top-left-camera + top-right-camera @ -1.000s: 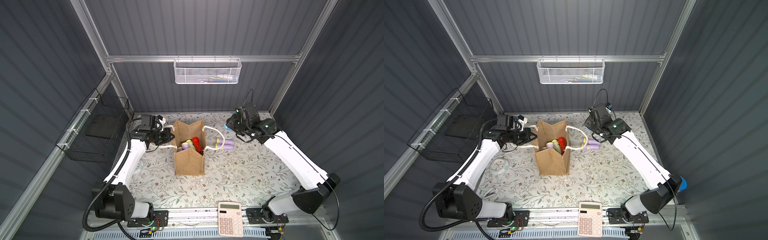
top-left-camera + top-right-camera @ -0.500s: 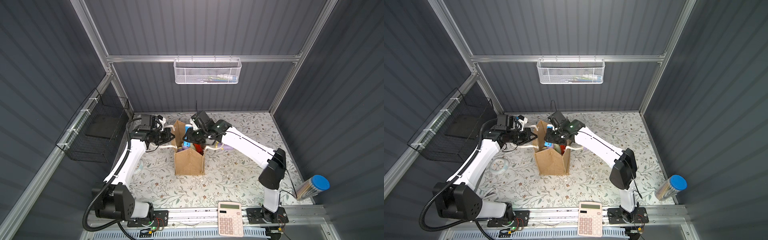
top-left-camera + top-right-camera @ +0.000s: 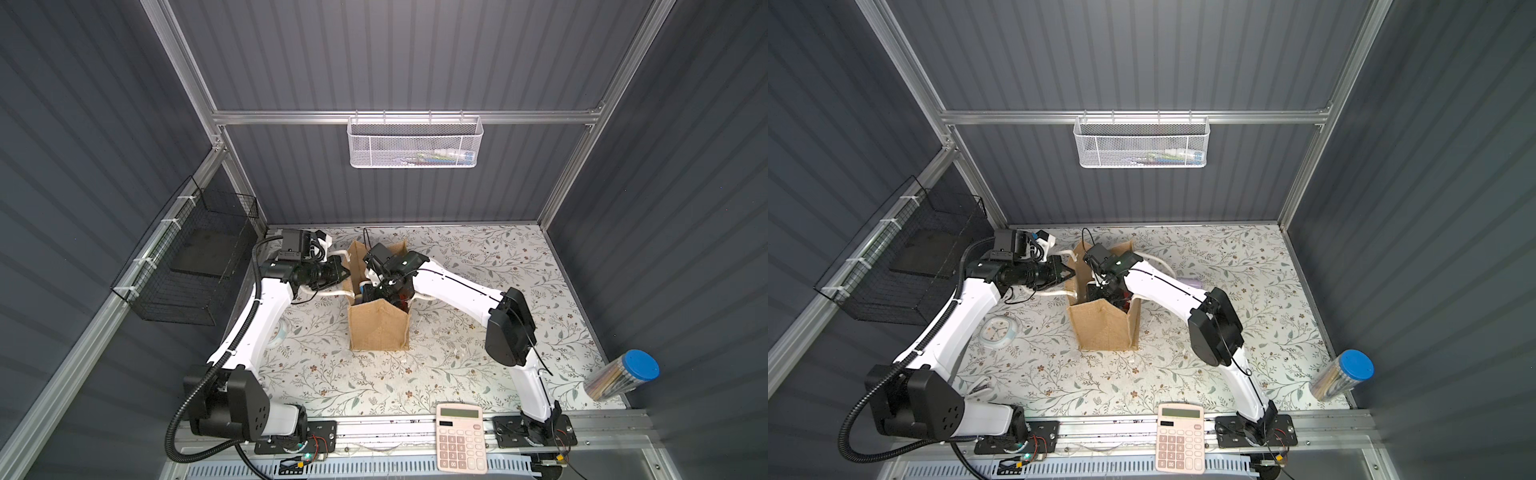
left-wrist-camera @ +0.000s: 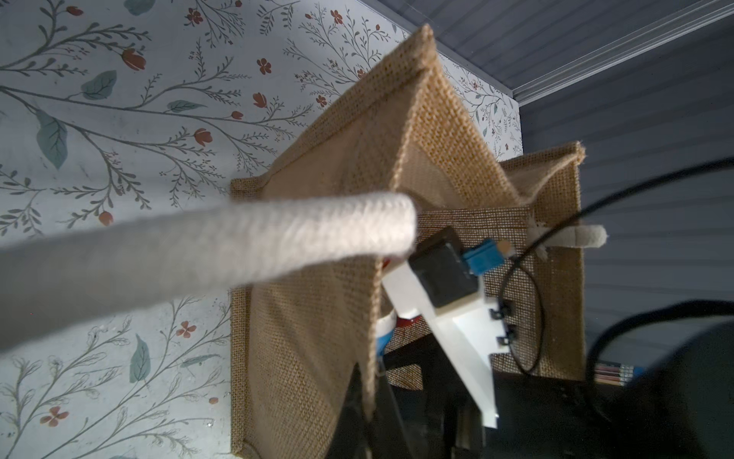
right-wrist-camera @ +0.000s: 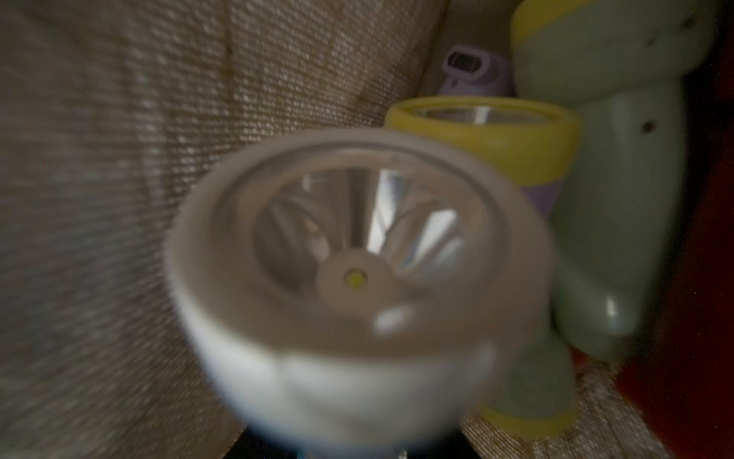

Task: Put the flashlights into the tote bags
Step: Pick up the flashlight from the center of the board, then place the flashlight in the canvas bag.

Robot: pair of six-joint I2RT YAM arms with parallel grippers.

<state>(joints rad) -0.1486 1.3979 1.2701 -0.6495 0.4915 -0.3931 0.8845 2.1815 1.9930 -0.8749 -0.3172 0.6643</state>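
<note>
The tan jute tote bag (image 3: 378,328) (image 3: 1100,328) stands mid-table with its mouth open. My left gripper (image 3: 347,272) (image 4: 369,401) is shut on the bag's left rim, beside a white rope handle (image 4: 198,254). My right gripper (image 3: 376,291) (image 3: 1100,291) reaches down into the bag, shut on a flashlight with a white head (image 5: 357,258); that head hides its fingers in the wrist view. Inside lie a lilac flashlight with a yellow head (image 5: 496,135), a pale green one (image 5: 619,218) and something red (image 5: 707,278). Two lilac flashlights lie on the table behind the right arm.
A pink calculator (image 3: 460,442) sits at the front edge. A clear tube with a blue cap (image 3: 623,374) stands at the front right. A white mesh basket (image 3: 415,141) hangs on the back wall, a black wire basket (image 3: 195,266) on the left. A small round clock (image 3: 998,330) lies under the left arm.
My right arm swung from the back right of the table across to the bag and has dipped into its mouth with the flashlight. The left arm has kept its hold.
</note>
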